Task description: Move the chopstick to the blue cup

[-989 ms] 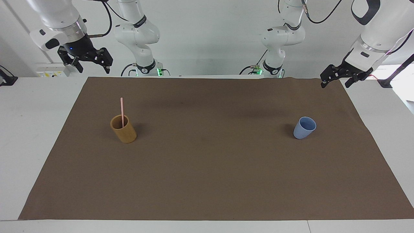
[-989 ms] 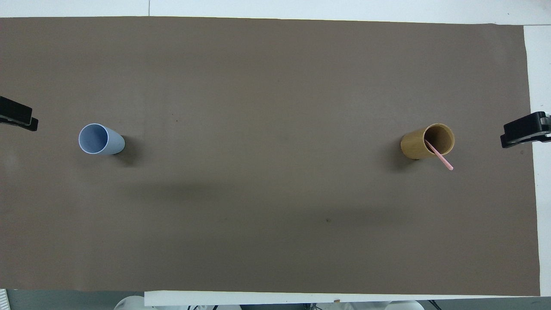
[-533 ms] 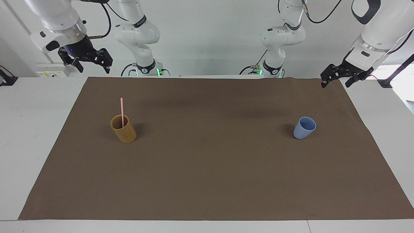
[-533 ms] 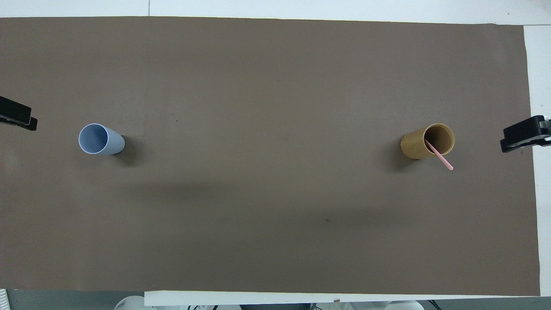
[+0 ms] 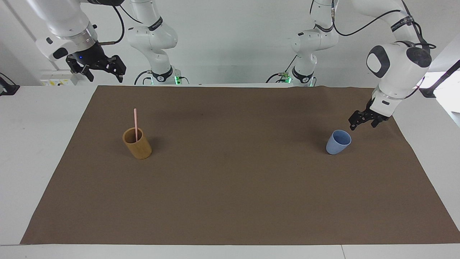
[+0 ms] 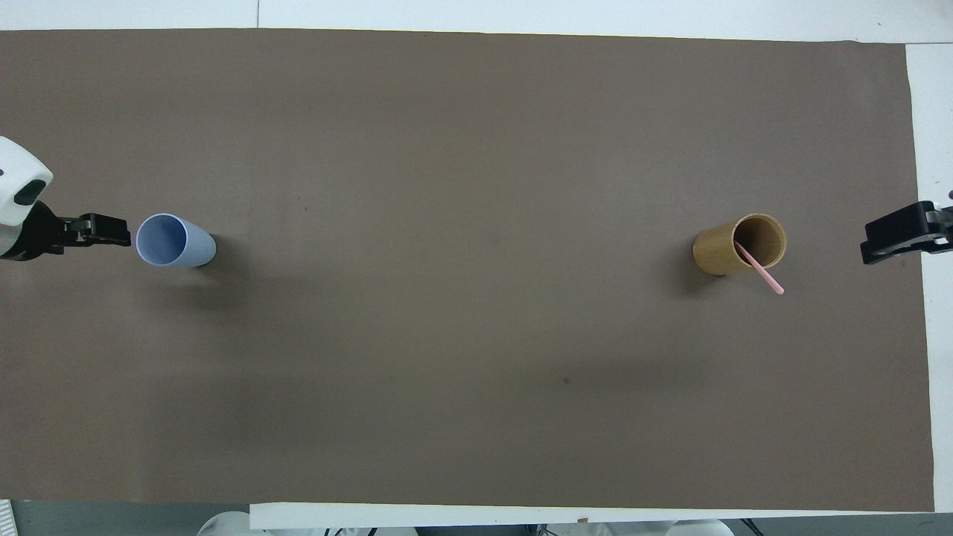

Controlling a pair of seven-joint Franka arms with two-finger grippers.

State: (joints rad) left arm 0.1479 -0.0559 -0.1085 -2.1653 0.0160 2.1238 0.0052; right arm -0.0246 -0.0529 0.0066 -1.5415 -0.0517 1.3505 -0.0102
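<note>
The pale-pink chopstick point(image 5: 135, 121) stands upright in a tan-brown cup point(image 5: 138, 146) toward the right arm's end of the table; it also shows in the overhead view point(image 6: 764, 275), leaning on the tan cup's point(image 6: 716, 254) rim. The blue cup point(image 5: 337, 142) stands upright and empty toward the left arm's end, seen too in the overhead view point(image 6: 176, 240). My left gripper point(image 5: 363, 123) is open and empty, well above the mat, higher than the blue cup's rim and to its side, also in the overhead view point(image 6: 98, 229). My right gripper point(image 5: 103, 71) is open and empty, raised over the table's edge, apart from the tan cup.
A brown mat point(image 5: 230, 194) covers most of the white table point(image 5: 28, 144). The right gripper's tip point(image 6: 890, 240) shows at the mat's edge beside the tan cup in the overhead view. Nothing else lies on the mat.
My left arm has swung down and inward, bringing its gripper from the mat's corner to above and to the side of the blue cup. My right gripper has shifted only slightly. The cups and chopstick have not moved.
</note>
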